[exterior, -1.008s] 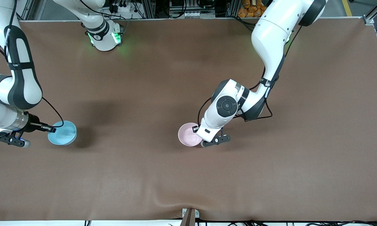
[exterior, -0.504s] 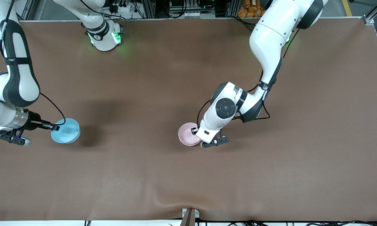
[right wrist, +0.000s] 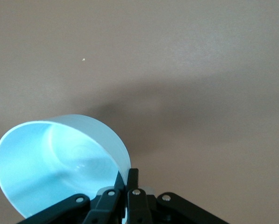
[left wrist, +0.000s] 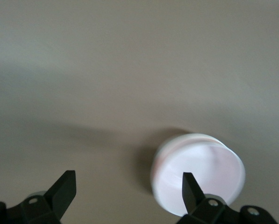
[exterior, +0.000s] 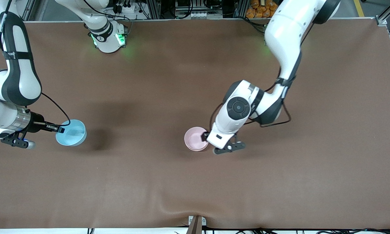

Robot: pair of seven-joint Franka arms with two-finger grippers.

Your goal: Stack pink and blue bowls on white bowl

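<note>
Two bowls show. The right gripper [exterior: 59,129] pinches the rim of the one blue bowl [exterior: 71,137], lifted over the table [exterior: 156,182] at the right arm's end. The left gripper [exterior: 211,143], fingers spread wide, is beside the one pink bowl [exterior: 195,139], which sits mid-table.

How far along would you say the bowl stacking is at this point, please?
Apparently done: the pink bowl sits on a whitish bowl, and the open left gripper is beside it. In hand: the right gripper carries the blue bowl by its rim. Left: setting it on the pink bowl.
</note>
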